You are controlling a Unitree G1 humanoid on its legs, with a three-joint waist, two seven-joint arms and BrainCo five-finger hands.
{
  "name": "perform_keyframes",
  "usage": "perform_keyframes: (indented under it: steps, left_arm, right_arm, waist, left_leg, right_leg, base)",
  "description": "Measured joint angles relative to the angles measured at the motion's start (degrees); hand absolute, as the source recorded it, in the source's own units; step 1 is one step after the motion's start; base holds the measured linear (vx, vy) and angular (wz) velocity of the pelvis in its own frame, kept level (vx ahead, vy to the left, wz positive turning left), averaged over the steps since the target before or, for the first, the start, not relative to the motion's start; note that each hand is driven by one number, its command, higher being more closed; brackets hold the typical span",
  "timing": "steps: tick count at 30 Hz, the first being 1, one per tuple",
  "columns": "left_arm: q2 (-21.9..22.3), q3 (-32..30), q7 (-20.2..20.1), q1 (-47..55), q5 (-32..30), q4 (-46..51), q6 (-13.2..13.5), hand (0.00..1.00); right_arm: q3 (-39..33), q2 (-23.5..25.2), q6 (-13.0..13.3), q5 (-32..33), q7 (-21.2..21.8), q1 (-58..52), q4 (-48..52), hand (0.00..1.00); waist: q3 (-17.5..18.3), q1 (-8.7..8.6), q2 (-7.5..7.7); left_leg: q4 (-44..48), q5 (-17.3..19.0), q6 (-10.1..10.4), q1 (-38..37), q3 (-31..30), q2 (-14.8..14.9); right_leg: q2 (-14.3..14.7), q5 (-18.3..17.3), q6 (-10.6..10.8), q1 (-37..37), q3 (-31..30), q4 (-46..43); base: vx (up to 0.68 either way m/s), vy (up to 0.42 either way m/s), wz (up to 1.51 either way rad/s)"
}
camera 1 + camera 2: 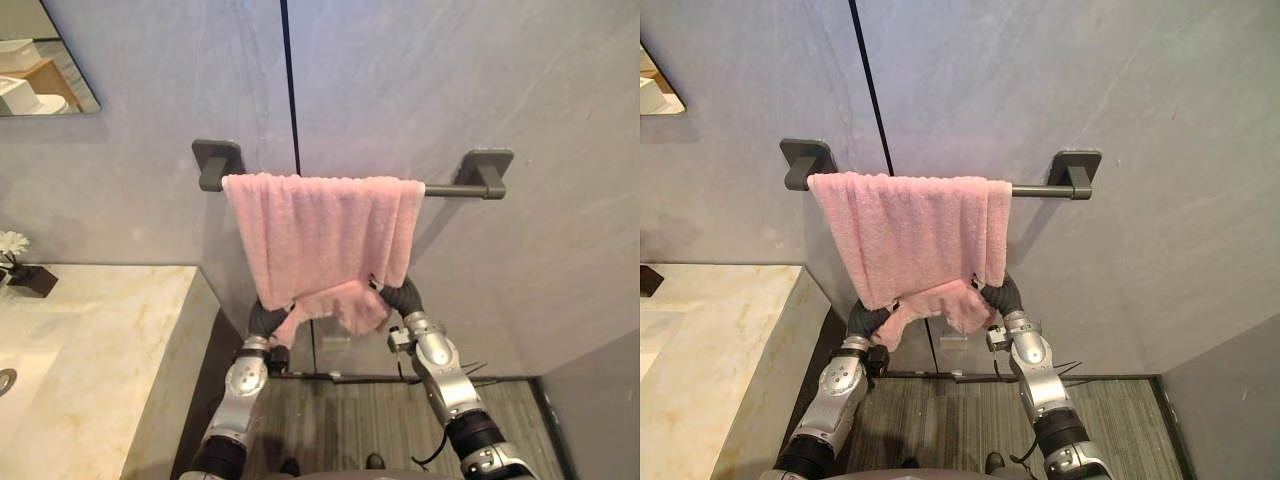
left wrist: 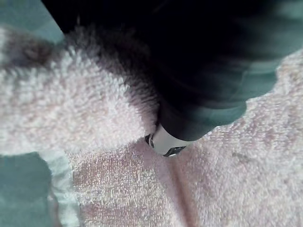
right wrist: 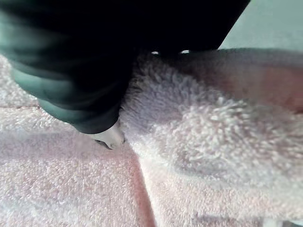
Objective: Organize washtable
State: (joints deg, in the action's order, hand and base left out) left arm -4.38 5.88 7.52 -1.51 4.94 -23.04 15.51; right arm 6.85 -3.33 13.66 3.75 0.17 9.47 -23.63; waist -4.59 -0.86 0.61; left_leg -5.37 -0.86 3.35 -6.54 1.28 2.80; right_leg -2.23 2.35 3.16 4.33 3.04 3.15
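A pink towel (image 1: 320, 235) hangs over a dark bar (image 1: 450, 189) fixed to the grey wall, bunched toward the bar's left end. Its lower edge is gathered into a loose fold. My left hand (image 1: 265, 320) reaches up under the towel's lower left corner, and the thumb's metal tip shows past the dark cover, on the front of the cloth. My right hand (image 1: 403, 297) is raised at the lower right corner, its thumb's tip showing the same way. In the left wrist view the towel (image 2: 94, 109) wraps close round the left hand (image 2: 199, 94). The right wrist view has pink pile (image 3: 213, 137) pressed against the right hand (image 3: 80, 85).
A pale marble counter (image 1: 100, 350) runs along the left, its corner close to my left arm. A small dark vase with a white flower (image 1: 22, 272) stands at its back, and a mirror (image 1: 40, 60) hangs above. Striped floor (image 1: 340, 420) lies below the towel.
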Motion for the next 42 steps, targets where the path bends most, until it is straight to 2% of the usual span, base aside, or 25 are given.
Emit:
perform_keyframes:
  steps: [8,12,16,18,22,25,30,34,36,38,39,41,42]
  left_arm:
    - [0.16,-2.38,0.53,1.75,2.05,2.27,-0.02,0.0]
    - [0.13,-5.6,1.83,4.48,5.43,3.21,-0.2,0.0]
    - [0.14,-8.96,2.87,7.59,9.98,9.66,-0.1,0.0]
    - [0.3,-10.66,2.91,8.62,11.09,13.25,0.08,0.0]
    - [2.41,-17.01,4.19,10.6,12.31,23.53,0.84,0.0]
    - [2.63,-20.0,5.43,10.63,12.32,31.82,2.33,0.0]
    - [2.55,-20.42,6.65,9.57,12.25,43.87,5.32,0.0]
    - [-1.49,-15.63,7.0,4.78,12.3,48.37,6.73,0.0]
    - [-5.73,-10.38,5.53,1.19,12.44,48.78,7.63,0.0]
    - [-10.63,-1.47,1.46,-2.74,13.45,48.82,7.82,0.0]
    - [-11.33,0.81,0.74,-3.71,13.45,48.7,7.83,0.0]
    - [-14.39,9.76,-5.29,-8.14,15.75,45.04,7.86,0.0]
    - [-15.23,11.36,-6.3,-8.99,16.1,43.69,7.66,0.0]
  right_arm:
    - [-4.64,0.59,-0.27,0.24,-1.65,-2.63,-0.2,0.0]
    - [-8.92,0.69,-0.41,1.73,-4.02,-4.52,0.4,0.0]
    - [-14.43,0.71,-1.79,2.79,-6.82,-8.77,1.1,0.0]
    - [-16.87,0.82,-2.37,2.96,-7.84,-11.97,5.09,0.0]
    - [-22.95,1.23,-2.67,2.81,-9.58,-14.66,18.46,0.0]
    - [-25.36,1.22,-1.03,2.67,-10.88,-14.62,27.68,0.0]
    - [-25.47,0.85,1.64,2.51,-11.49,-12.82,39.18,0.0]
    - [-22.36,-2.51,3.82,2.69,-11.67,-7.34,45.63,0.0]
    - [-16.56,-6.37,5.28,4.18,-10.93,-3.42,47.62,0.0]
    - [-5.49,-11.41,6.67,6.81,-7.09,2.02,47.63,0.0]
    - [-2.91,-12.33,6.7,7.15,-6.21,2.97,47.55,0.0]
    - [7.92,-15.56,6.32,10.98,0.06,6.21,45.72,0.0]
    - [10.03,-16.21,6.18,11.79,1.16,6.85,44.84,0.0]
  waist:
    - [0.15,-0.14,0.28]
    - [0.05,-0.4,0.48]
    - [0.05,-0.01,0.5]
    - [0.01,0.04,0.44]
    - [0.01,-1.01,0.45]
    - [0.01,-1.16,0.44]
    - [0.04,-1.27,0.29]
    - [0.06,-1.32,0.14]
    - [0.2,-1.32,-0.08]
    - [0.64,-1.4,-0.68]
    - [0.7,-1.4,-0.79]
    - [0.9,-1.32,-1.14]
    - [0.91,-1.32,-1.16]
  left_leg:
    - [0.0,-0.09,-0.13,0.04,-1.04,0.05]
    - [0.01,-0.08,-0.12,-0.24,-1.23,0.07]
    - [0.02,-0.07,-0.11,-0.22,-1.2,0.12]
    - [0.04,-0.06,-0.12,-0.23,-1.2,0.08]
    - [0.28,-0.04,-0.12,-0.35,-0.91,0.16]
    - [0.33,-0.03,-0.12,-0.64,-0.54,0.21]
    - [0.32,0.06,-0.16,-1.5,0.3,0.26]
    - [0.33,0.07,-0.18,-1.89,0.47,0.15]
    - [0.33,0.07,-0.19,-1.91,0.52,0.14]
    - [0.32,0.08,-0.21,-1.99,0.67,0.12]
    - [0.32,0.09,-0.22,-1.99,0.7,0.12]
    - [0.31,0.09,-0.23,-1.97,0.7,0.2]
    - [0.31,0.09,-0.23,-1.97,0.71,0.22]
  right_leg:
    - [0.02,-0.24,-0.11,0.65,1.23,0.5]
    - [0.02,-0.23,-0.11,1.45,1.66,1.08]
    - [-0.05,-0.23,-0.12,1.45,1.48,1.07]
    - [-0.12,-0.24,-0.12,1.45,1.38,1.07]
    - [-0.1,-0.2,-0.17,1.46,1.25,0.98]
    - [-0.01,-0.14,-0.26,1.55,0.78,0.96]
    - [-0.01,-0.11,-0.3,2.09,0.17,0.93]
    - [0.0,-0.11,-0.29,2.35,0.04,0.93]
    - [0.01,-0.09,-0.29,2.33,-0.03,0.89]
    - [0.02,-0.07,-0.29,2.28,-0.25,0.85]
    - [0.03,-0.07,-0.29,2.26,-0.28,0.85]
    - [0.14,-0.07,-0.29,2.23,-0.58,0.76]
    - [0.17,-0.07,-0.3,2.21,-0.63,0.73]
  base:
    - [0.0,-0.008,0.06]
    - [0.0,-0.012,0.05]
    - [-0.02,-0.004,0.0]
    - [-0.04,-0.005,-0.02]
    - [-0.05,-0.011,-0.04]
    - [-0.05,-0.011,-0.07]
    - [-0.03,-0.008,-0.07]
    - [-0.04,-0.008,-0.03]
    - [-0.04,-0.009,-0.03]
    - [-0.02,-0.008,-0.05]
    - [0.0,0.0,0.0]
    - [0.0,0.0,0.0]
    - [0.0,0.0,0.0]
